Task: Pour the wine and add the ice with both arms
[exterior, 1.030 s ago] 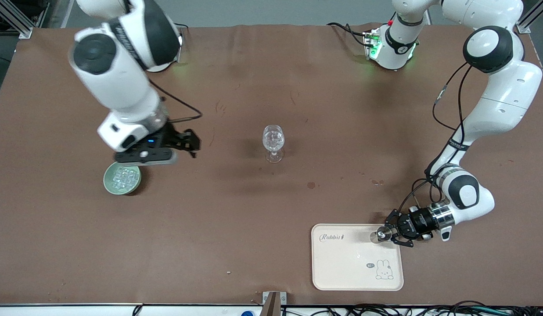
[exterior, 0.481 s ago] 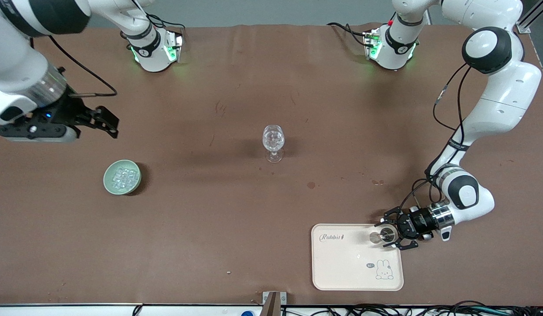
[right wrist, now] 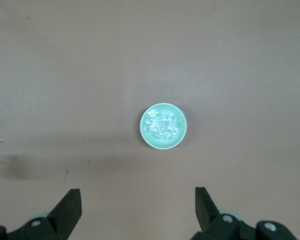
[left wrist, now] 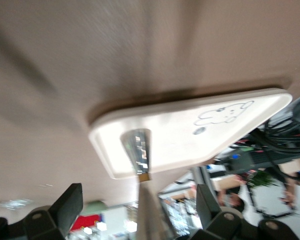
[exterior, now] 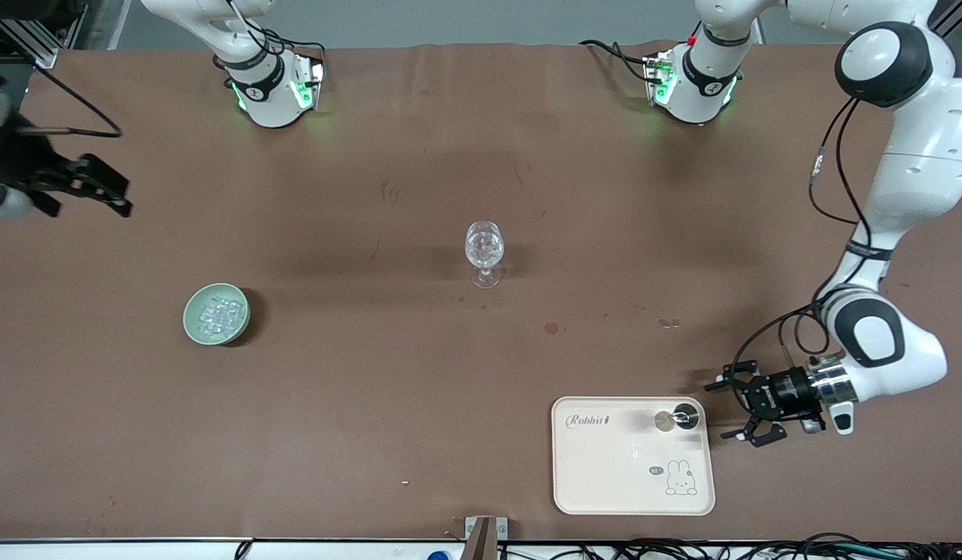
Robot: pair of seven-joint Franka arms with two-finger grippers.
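Apparently both steps are finished: ice [exterior: 484, 245] sits in the glass [exterior: 484, 254], more in the bowl [exterior: 216, 313]. Left gripper [exterior: 741, 408] gapes beside the tray [exterior: 633, 455]; right gripper [exterior: 88, 187] gapes empty.

The scene is evenly lit from above; soft shadows are cast on the brown table [exterior: 418, 404]. The left wrist view is smeared by motion blur, and a dark streak, perhaps shadow, is seen upper left.
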